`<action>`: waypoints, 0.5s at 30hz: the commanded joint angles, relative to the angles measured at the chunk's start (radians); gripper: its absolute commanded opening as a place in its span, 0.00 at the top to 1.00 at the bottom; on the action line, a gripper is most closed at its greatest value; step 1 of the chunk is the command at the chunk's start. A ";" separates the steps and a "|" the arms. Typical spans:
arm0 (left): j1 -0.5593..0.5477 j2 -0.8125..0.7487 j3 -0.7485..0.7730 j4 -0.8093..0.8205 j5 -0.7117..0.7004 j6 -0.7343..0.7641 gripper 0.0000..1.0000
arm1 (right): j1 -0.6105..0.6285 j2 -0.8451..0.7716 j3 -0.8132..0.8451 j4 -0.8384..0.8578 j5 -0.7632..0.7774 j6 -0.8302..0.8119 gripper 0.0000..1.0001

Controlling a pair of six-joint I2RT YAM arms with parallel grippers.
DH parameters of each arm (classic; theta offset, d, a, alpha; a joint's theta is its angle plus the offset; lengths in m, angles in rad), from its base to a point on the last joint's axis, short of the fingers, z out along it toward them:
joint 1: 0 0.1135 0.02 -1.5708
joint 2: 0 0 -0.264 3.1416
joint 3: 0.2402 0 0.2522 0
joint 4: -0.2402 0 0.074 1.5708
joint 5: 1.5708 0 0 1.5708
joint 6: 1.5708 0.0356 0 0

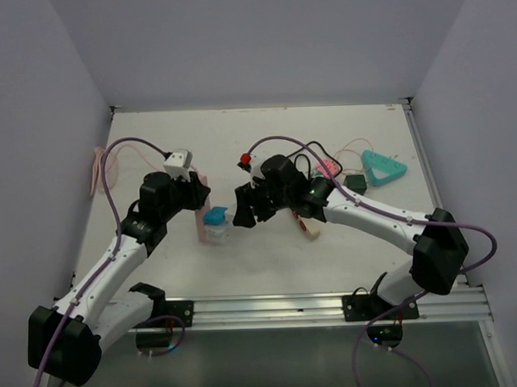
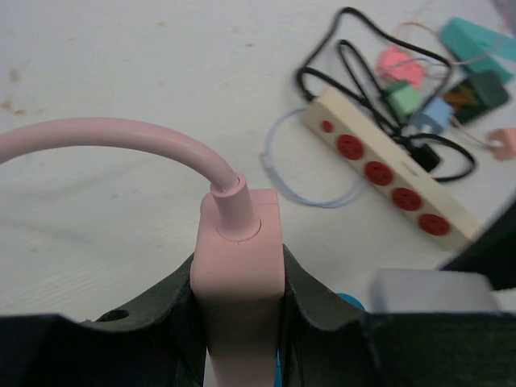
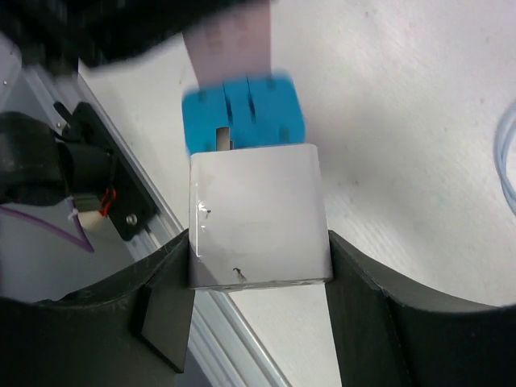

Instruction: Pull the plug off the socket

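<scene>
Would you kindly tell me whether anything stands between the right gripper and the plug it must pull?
Nothing visible does. The right gripper has its fingers against both sides of the white plug, which meets the blue piece on the pink socket clamped in the left gripper.

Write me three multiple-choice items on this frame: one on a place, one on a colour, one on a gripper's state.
1. Where on the table does the teal triangle lie?
A) right side
B) left side
C) front middle
2. What colour is the piece between the white plug and the pink socket block?
A) green
B) blue
C) yellow
3. How is the left gripper?
A) open
B) shut on the pink socket block
C) out of view
Answers: 1 A, the top view shows it near the right wall. 2 B, the right wrist view shows blue there. 3 B, it clamps both sides of the block.
</scene>
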 commanded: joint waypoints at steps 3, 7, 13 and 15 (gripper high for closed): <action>0.042 0.008 0.021 -0.007 -0.300 0.073 1.00 | -0.030 -0.135 -0.046 -0.098 -0.037 -0.030 1.00; 0.042 0.006 0.045 -0.025 -0.308 0.070 1.00 | -0.053 -0.169 -0.052 -0.129 -0.025 -0.053 1.00; 0.042 0.014 0.097 -0.038 -0.239 0.037 1.00 | -0.171 -0.256 -0.156 -0.135 0.132 -0.059 1.00; 0.042 0.019 0.104 -0.038 -0.216 0.023 1.00 | -0.202 -0.275 -0.178 -0.133 0.237 -0.061 1.00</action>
